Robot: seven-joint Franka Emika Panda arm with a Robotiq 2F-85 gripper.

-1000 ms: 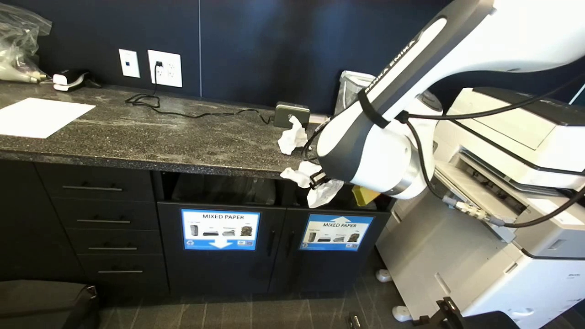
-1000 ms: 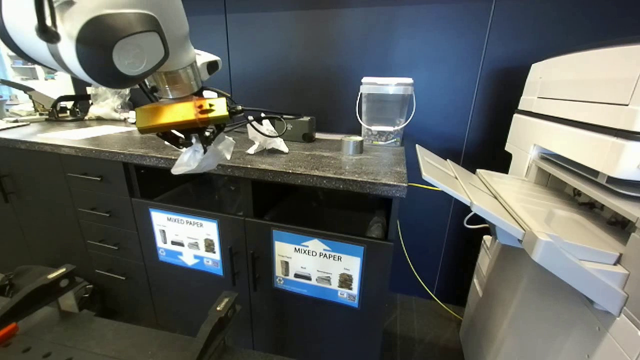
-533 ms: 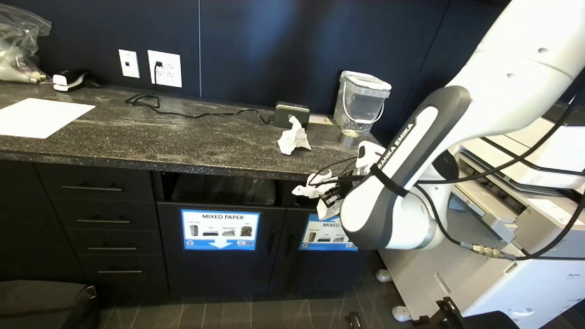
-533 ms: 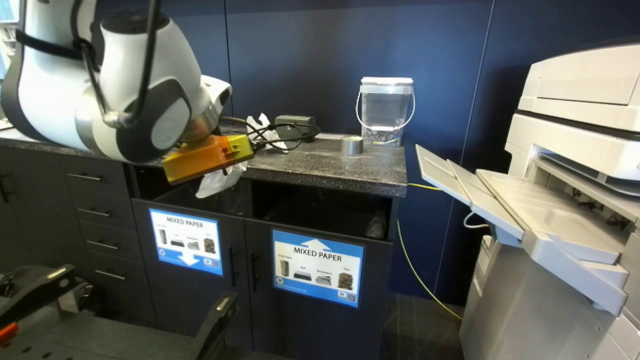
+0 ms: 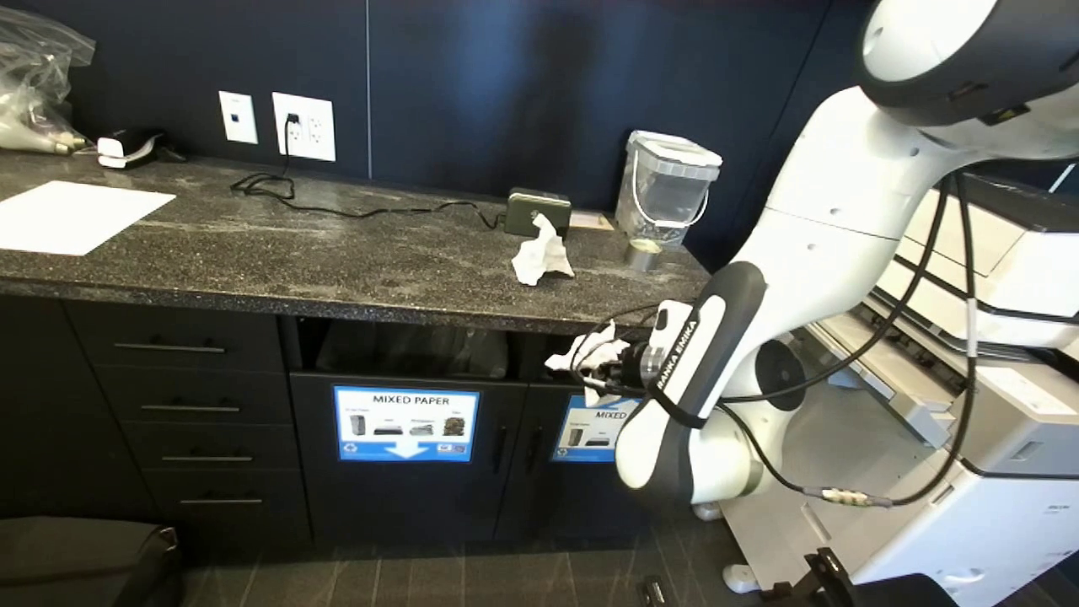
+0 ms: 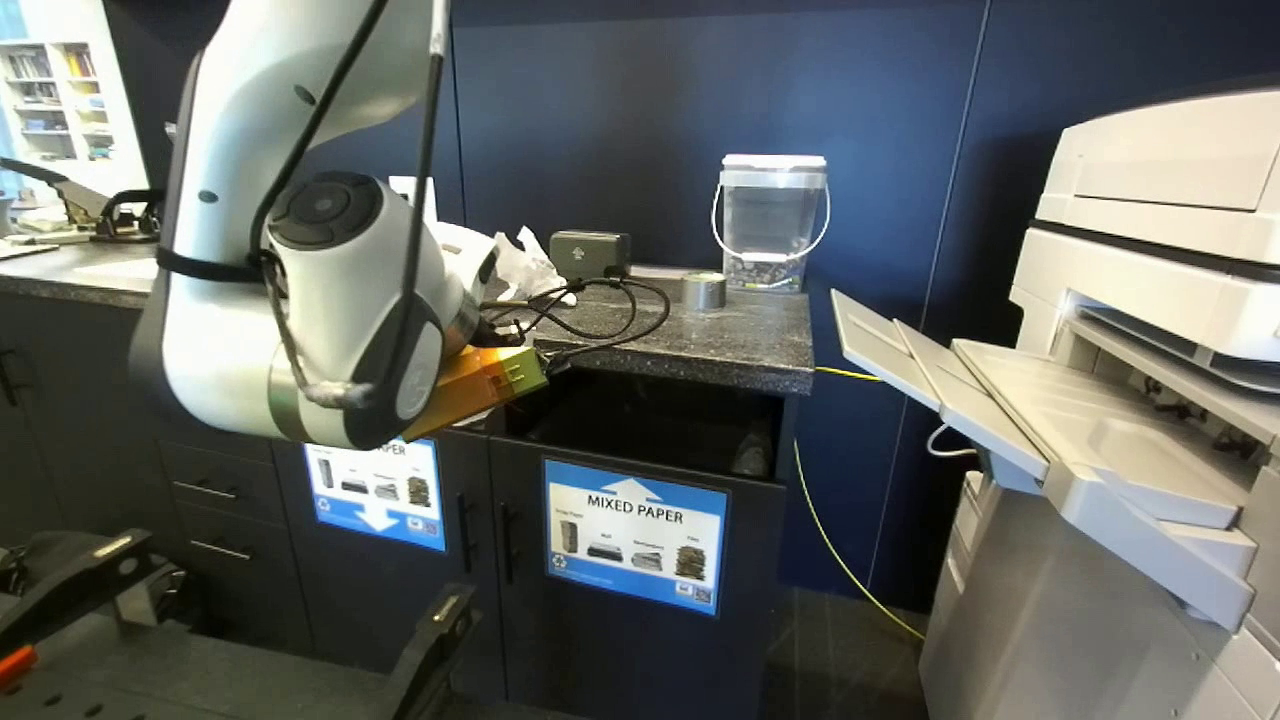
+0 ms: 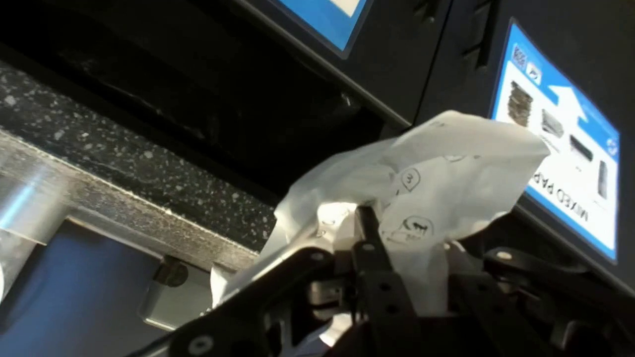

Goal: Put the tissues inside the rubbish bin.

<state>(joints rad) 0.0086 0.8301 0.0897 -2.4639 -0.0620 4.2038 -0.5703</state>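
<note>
My gripper (image 7: 408, 228) is shut on a crumpled white tissue (image 7: 446, 173) with small printed marks. In an exterior view the gripper (image 5: 610, 367) points sideways towards the cabinet, below the counter edge. The held tissue (image 5: 592, 352) is in front of the bin opening above the right-hand door. The rubbish bin openings are dark slots above two doors marked MIXED PAPER; one slot (image 6: 640, 412) shows uncovered, and the other (image 5: 413, 347) also shows. In an exterior view the arm hides the gripper's fingers and most of the held tissue. A second white tissue (image 5: 539, 253) stands on the counter; it also shows in an exterior view (image 6: 522, 268).
The stone counter's front edge (image 5: 405, 314) overhangs just above the gripper. A green box (image 5: 538, 211), a tape roll (image 6: 704, 290) and a clear lidded bucket (image 6: 770, 225) stand on the counter. A large printer (image 6: 1150, 400) stands beside the cabinet. Loose cables loop round the wrist.
The arm has lowered the held tissue from the counter edge to the bin opening, and the gripper has tilted towards the cabinet. The tissue on the counter has not moved.
</note>
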